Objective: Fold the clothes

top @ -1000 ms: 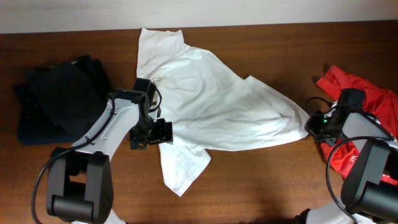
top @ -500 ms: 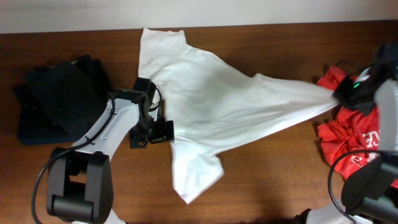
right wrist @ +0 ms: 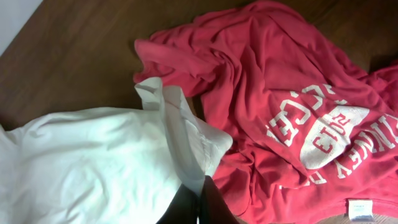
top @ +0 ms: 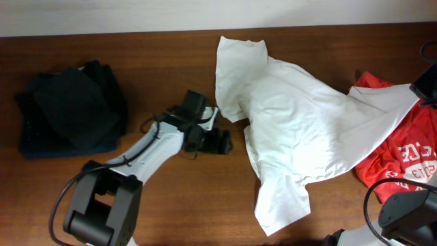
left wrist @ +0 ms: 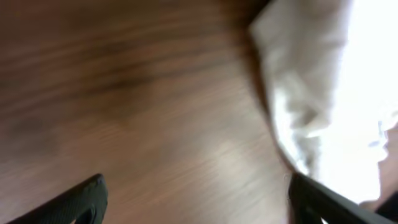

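A white T-shirt (top: 300, 130) lies crumpled across the right half of the table, with its right corner lifted. My right gripper (top: 425, 92) is at the far right edge, shut on that corner. The right wrist view shows its jaws (right wrist: 200, 196) pinching the white cloth (right wrist: 93, 155) above a red shirt (right wrist: 298, 93). My left gripper (top: 217, 139) is low over the bare wood, just left of the shirt's left edge. In the left wrist view its fingers (left wrist: 199, 199) are wide apart and empty, and the white shirt (left wrist: 339, 93) is at the right.
The red printed shirt (top: 403, 160) lies bunched at the right edge, partly under the white one. A pile of black clothes (top: 68, 109) sits at the far left. The brown table (top: 177, 205) shows bare wood between them, and a white wall runs behind it.
My right gripper has pulled the white shirt far to the right and lifted its corner over the red shirt. My left arm has swung right, following the shirt's edge.
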